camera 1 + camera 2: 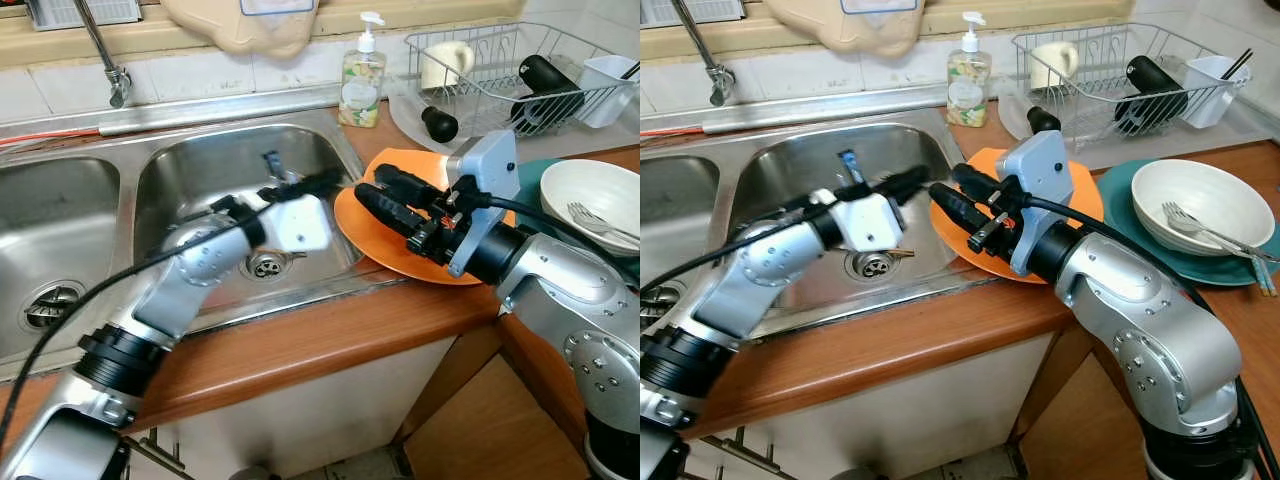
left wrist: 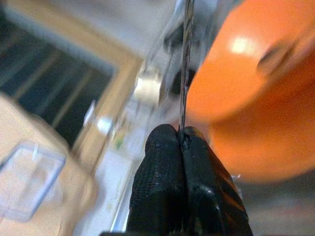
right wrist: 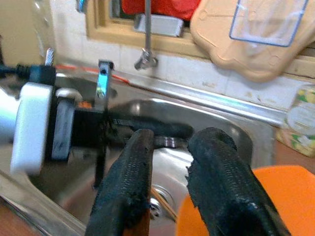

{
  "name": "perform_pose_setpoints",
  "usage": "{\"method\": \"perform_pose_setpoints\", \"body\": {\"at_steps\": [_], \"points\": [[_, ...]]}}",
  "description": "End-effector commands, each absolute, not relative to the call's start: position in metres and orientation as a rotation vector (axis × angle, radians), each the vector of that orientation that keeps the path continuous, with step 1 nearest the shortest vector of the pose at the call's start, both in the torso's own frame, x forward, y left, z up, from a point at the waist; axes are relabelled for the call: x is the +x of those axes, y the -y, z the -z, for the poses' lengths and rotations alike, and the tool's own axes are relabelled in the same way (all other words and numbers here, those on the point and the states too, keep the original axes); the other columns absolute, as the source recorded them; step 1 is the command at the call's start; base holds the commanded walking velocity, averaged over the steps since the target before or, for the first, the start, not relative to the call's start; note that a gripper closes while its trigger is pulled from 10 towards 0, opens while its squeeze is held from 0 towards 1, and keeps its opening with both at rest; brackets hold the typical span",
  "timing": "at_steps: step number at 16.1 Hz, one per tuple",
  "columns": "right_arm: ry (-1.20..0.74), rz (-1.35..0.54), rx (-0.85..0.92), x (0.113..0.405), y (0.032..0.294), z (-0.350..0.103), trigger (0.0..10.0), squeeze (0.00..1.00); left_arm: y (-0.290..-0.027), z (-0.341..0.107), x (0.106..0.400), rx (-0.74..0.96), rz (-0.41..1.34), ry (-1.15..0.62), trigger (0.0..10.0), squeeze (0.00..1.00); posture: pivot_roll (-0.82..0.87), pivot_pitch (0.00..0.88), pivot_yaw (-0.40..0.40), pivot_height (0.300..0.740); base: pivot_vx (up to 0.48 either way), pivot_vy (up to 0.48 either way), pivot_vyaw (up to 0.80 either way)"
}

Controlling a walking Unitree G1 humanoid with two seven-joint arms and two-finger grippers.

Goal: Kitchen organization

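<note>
A double stainless-steel sink (image 1: 170,170) with dull, scuffed basins is set into a warm brown wooden counter (image 1: 330,335). Over the right basin, above the round drain (image 1: 265,264), the left gripper (image 1: 320,184) has its ribbed black fingers (image 2: 165,167) pressed together on a thin, flat metal utensil (image 2: 185,64), a narrow strip seen edge-on in the left wrist view, its upper end blurred; what kind of utensil it is cannot be told. Just beside it, two overlapping smooth, glossy orange plates rest half on the counter with an edge over the sink's rim. The right gripper (image 1: 380,190) hovers above the plates' near-sink side, its two textured fingers (image 3: 219,172) slightly apart and holding nothing, pointing at the left gripper. To the right, a white ceramic bowl (image 1: 1200,200) with a steel fork (image 1: 1200,228) lying in it sits on a teal plate (image 1: 1120,195). Behind the orange plates stands a clear pump bottle of soap (image 1: 362,80), and next to it a wire dish rack (image 1: 500,60) on a clear tray holds a cream mug (image 1: 445,62), a black cylindrical bottle (image 1: 545,78) and a white cutlery cup (image 1: 608,85). A chrome tap (image 1: 105,55) rises at the back of the sink, and a beige plastic board (image 1: 240,25) leans on the window sill
</note>
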State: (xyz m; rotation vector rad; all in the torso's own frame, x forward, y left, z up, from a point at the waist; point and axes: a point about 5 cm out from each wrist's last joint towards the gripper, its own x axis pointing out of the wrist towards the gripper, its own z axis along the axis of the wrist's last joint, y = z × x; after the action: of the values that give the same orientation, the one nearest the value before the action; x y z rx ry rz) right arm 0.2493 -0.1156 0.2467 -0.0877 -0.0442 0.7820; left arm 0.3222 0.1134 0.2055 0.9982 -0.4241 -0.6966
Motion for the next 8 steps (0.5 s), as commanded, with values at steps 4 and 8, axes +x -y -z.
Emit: {"method": "perform_pose_setpoints", "body": {"at_steps": [4,8], "points": [[0.018,-0.787,-0.122,0.246,0.115,-0.242,10.0,0.0,-0.153,-0.2,0.345,1.062,0.527,0.228,0.0,0.0,-0.13,0.0,0.032,0.74,0.0,0.0,0.0],[0.011,-0.78,-0.128,0.244,0.114,-0.239,10.0,0.0,-0.175,-0.153,0.359,1.047,0.563,-0.17,10.0,0.0,-0.15,0.0,0.044,0.74,0.0,0.0,0.0]]}}
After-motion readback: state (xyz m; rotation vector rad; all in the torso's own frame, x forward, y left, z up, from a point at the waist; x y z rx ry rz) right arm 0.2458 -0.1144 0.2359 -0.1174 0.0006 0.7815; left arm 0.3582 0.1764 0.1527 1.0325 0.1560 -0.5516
